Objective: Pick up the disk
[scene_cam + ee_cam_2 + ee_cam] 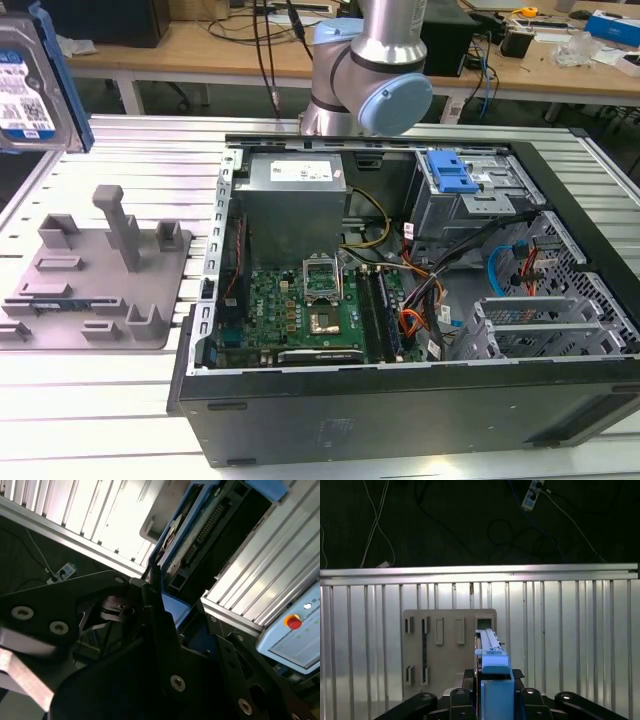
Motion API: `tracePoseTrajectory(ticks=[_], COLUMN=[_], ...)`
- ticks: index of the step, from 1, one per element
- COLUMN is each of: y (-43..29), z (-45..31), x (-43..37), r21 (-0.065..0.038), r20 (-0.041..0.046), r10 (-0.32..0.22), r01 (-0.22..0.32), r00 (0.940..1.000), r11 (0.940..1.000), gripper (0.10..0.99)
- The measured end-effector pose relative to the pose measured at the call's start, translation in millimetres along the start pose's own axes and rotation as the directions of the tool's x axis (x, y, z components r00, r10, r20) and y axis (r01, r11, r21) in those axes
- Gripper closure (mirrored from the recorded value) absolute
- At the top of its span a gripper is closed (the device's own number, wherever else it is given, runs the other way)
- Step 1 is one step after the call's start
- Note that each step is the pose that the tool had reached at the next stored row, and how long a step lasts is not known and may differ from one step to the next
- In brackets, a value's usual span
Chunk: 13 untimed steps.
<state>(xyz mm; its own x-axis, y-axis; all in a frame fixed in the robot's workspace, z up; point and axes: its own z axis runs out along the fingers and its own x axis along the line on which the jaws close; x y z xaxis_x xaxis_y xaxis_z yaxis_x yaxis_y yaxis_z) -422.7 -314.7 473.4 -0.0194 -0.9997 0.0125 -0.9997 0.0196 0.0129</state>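
The disk (25, 90) hangs in the air at the exterior view's upper left, high above the table, with its white-and-blue label facing the camera and a blue rail along its side. In the first wrist view I see the disk (492, 677) edge-on, blue rail upward, clamped in my gripper (492, 697). The second wrist view shows the disk (200, 535) reaching out from my gripper (167, 605), which is shut on its blue end.
The grey plastic holder with posts (95, 275) lies on the slatted aluminium table (120, 400), mostly to the left of the disk in the first wrist view. An open computer case (400, 300) with a blue-latched drive cage (460, 185) fills the exterior view's right. The arm's base (370, 70) stands behind it.
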Motion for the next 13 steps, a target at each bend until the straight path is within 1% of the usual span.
tracePoseTrajectory(ticks=[1, 13], y=[0.0, 0.0], z=[-4.3, -6.4], x=[0.2, 0.2], r21=[0.000, 0.000], r20=[-0.0001, -0.0001], r10=[0.000, 0.000], r01=[0.000, 0.000], r00=[1.0000, 1.0000], r11=[1.0000, 1.0000], gripper=[0.718, 0.718])
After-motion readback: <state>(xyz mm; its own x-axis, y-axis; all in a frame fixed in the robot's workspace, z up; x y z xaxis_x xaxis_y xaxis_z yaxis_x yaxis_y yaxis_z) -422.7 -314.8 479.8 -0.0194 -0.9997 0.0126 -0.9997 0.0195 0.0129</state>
